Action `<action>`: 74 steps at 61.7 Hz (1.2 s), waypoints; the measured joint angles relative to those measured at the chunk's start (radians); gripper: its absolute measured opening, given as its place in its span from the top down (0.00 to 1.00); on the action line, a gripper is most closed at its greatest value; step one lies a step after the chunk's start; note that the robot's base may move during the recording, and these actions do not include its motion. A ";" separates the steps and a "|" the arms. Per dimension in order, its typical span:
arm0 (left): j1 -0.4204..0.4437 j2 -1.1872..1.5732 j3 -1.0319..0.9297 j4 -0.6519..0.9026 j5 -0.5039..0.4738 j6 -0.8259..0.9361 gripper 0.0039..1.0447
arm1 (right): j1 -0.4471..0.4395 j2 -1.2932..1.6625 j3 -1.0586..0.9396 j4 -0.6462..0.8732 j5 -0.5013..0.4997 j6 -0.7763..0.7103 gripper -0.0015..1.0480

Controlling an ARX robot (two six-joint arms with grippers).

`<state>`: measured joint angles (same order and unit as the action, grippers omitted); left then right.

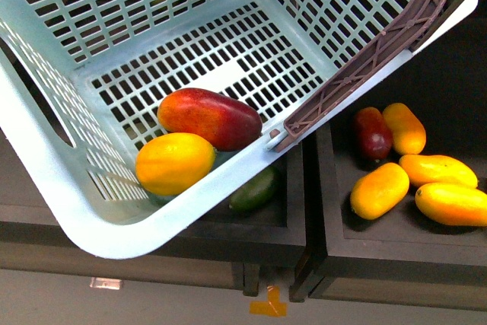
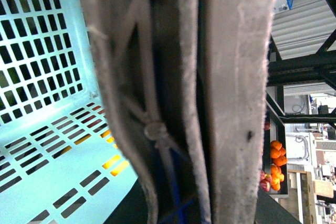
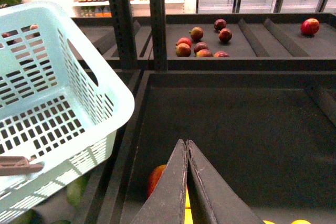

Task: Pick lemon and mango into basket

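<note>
Inside the basket, seen from the front, the mango and the lemon lie touching on the slotted floor, the lemon at about 7 o'clock from the mango, both against the near wall. The left gripper's brown finger runs along the basket's rim at 2 o'clock. Under the rim, at 4 o'clock from the lemon, a dark green fruit sits in a dark tray. In the next tray, at 3 o'clock, lie four yellow-orange mangoes and a dark red fruit. The right arm does not show in this view.

Left wrist view: the left gripper's brown fingers fill the middle, very close to the lens, with the basket's lattice wall beside it and yellow showing through the floor slots. Oranges sit on a far shelf. The left gripper's fingers are gripping the basket's rim.

Right wrist view: the right gripper has its fingers pressed together, clenched on nothing, hovering over a dark tray. A red-orange fruit lies just beside the fingers, below them. The basket's corner is at 9 o'clock. Red apples rest on a shelf at 12 o'clock
</note>
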<state>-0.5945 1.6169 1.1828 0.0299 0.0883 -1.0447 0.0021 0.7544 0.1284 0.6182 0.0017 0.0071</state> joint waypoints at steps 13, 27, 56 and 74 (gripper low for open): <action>0.000 0.000 0.000 0.000 0.003 0.000 0.84 | 0.000 -0.105 -0.049 -0.060 0.000 -0.001 0.98; 0.000 0.000 0.000 0.000 0.005 0.000 0.84 | 0.000 -0.217 -0.082 -0.137 0.000 -0.001 0.98; 0.000 0.000 0.000 0.000 0.005 0.000 0.84 | 0.000 -0.422 -0.111 -0.286 -0.002 -0.002 0.98; 0.000 0.000 0.000 0.000 0.005 0.000 0.84 | 0.000 -0.535 -0.111 -0.398 -0.002 -0.002 0.98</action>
<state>-0.5945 1.6169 1.1831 0.0299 0.0933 -1.0443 0.0017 0.2192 0.0174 0.2203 0.0002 0.0055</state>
